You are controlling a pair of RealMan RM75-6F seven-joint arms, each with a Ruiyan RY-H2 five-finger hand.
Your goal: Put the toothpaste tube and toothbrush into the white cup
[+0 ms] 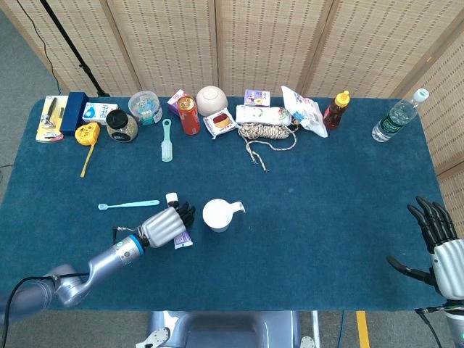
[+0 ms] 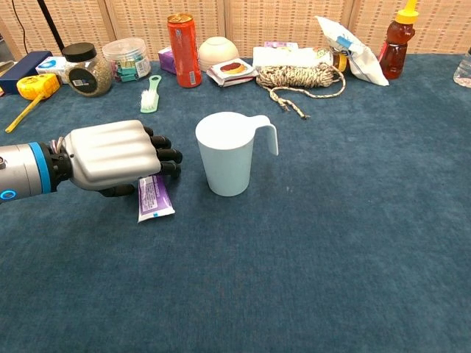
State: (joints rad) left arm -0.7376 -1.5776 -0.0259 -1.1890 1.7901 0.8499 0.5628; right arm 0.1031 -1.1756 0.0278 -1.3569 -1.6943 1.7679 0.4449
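Observation:
The white cup [image 1: 217,215] [image 2: 227,154] stands upright mid-table, its handle pointing right. Just left of it the purple-and-white toothpaste tube [image 1: 183,241] [image 2: 153,200] lies flat, its white cap [image 1: 172,197] pointing away from me. My left hand [image 1: 165,226] [image 2: 118,154] lies over the tube's middle, fingers curled down around it and the thumb on its left side. The light-blue toothbrush [image 1: 129,205] lies on the cloth left of the hand; the chest view hides it. My right hand [image 1: 438,239] hovers open at the table's right front corner, far from everything.
Along the far edge stand a red can [image 2: 183,49], a jar [image 2: 82,68], a plastic tub [image 2: 126,57], a bowl [image 2: 217,51], a coil of rope [image 2: 302,77], a snack bag [image 2: 342,40] and a sauce bottle [image 2: 396,40]. A green brush [image 2: 151,94] lies behind my left hand.

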